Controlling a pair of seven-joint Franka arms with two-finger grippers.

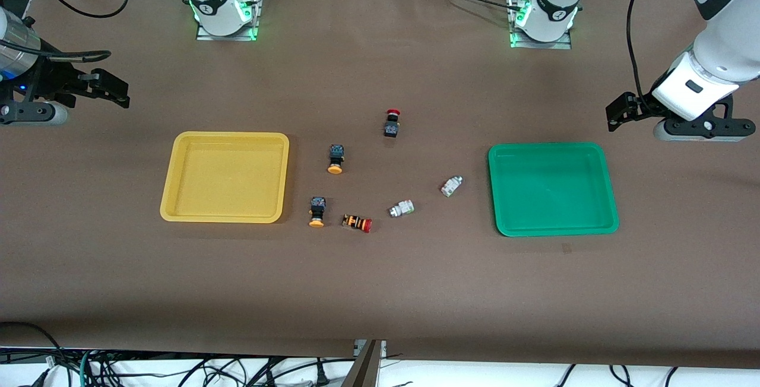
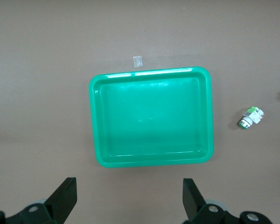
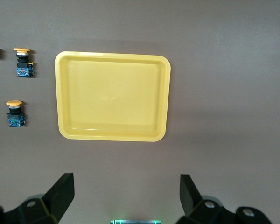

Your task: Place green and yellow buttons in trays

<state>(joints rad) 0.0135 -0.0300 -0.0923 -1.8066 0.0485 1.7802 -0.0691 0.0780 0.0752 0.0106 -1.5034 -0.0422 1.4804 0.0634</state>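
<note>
The yellow tray (image 1: 225, 179) and the green tray (image 1: 552, 191) lie empty on the brown table. Between them lie two yellow-capped black buttons (image 1: 336, 158) (image 1: 317, 211) and two whitish-green buttons (image 1: 451, 186) (image 1: 402, 208). My left gripper (image 1: 618, 111) is open and empty over bare table at the left arm's end, beside the green tray (image 2: 151, 116). Its wrist view shows one green button (image 2: 250, 117). My right gripper (image 1: 113, 87) is open and empty over bare table at the right arm's end, beside the yellow tray (image 3: 112, 95). Its wrist view shows both yellow buttons (image 3: 23, 60) (image 3: 15, 113).
A black button with a red cap (image 1: 391, 123) stands among the buttons, farther from the front camera. An orange-and-black striped button with a red cap (image 1: 357, 222) lies beside the nearer yellow button. A small scrap of tape (image 2: 138, 60) lies by the green tray.
</note>
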